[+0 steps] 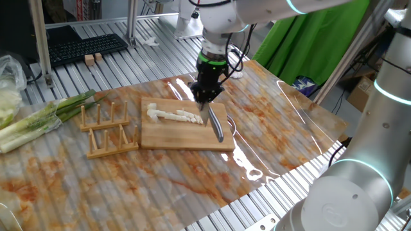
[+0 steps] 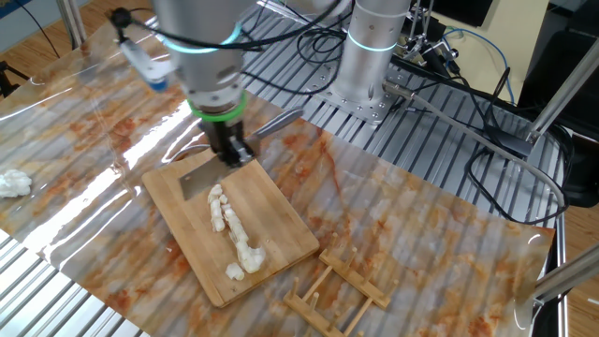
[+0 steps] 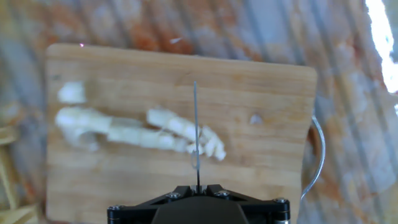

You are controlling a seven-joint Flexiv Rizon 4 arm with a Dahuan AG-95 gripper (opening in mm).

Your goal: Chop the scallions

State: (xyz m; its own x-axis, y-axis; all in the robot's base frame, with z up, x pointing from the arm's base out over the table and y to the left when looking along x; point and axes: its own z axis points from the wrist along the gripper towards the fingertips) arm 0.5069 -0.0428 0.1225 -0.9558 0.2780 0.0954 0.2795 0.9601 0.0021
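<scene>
The scallions (image 1: 172,115) lie as a row of short pale white pieces across the wooden board (image 1: 186,140). They also show in the other fixed view (image 2: 231,227) and the hand view (image 3: 134,132). My gripper (image 1: 207,96) is shut on the slim grey knife (image 1: 216,123) and stands over the right end of the row. In the hand view the blade (image 3: 196,124) appears edge-on, crossing the row near its right end, with my gripper (image 3: 199,190) at the bottom edge. In the other fixed view my gripper (image 2: 232,150) holds the blade (image 2: 198,178) at the board's far end (image 2: 281,225).
A wooden rack (image 1: 106,128) stands just left of the board. A bunch of thick green-and-white leafy stalks (image 1: 38,119) lies at the far left. A clear sheet covers the marbled table (image 1: 270,128). A second arm's base (image 1: 359,186) is at the front right.
</scene>
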